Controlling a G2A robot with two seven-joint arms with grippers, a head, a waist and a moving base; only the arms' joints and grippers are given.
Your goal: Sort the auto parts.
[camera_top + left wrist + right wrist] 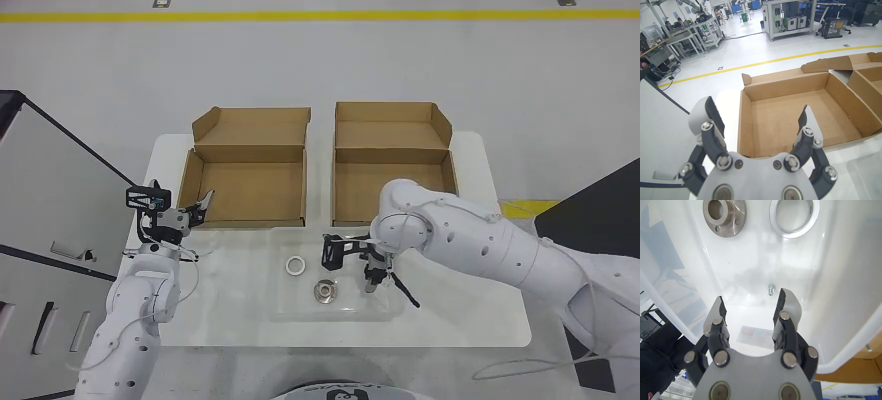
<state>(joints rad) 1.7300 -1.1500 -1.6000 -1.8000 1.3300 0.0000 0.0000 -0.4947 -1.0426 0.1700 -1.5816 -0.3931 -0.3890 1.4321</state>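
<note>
Steel parts, 3 of them, are lying in the white tray [848, 294] on the bench [475, 200]: a flange [724, 217], a ring [794, 218] beside it, and a small bolt [770, 289]. The right claw [751, 294] is hanging released just beside the bolt. The left claw [757, 103] is hovering released at the left cardboard box [791, 121].
</note>
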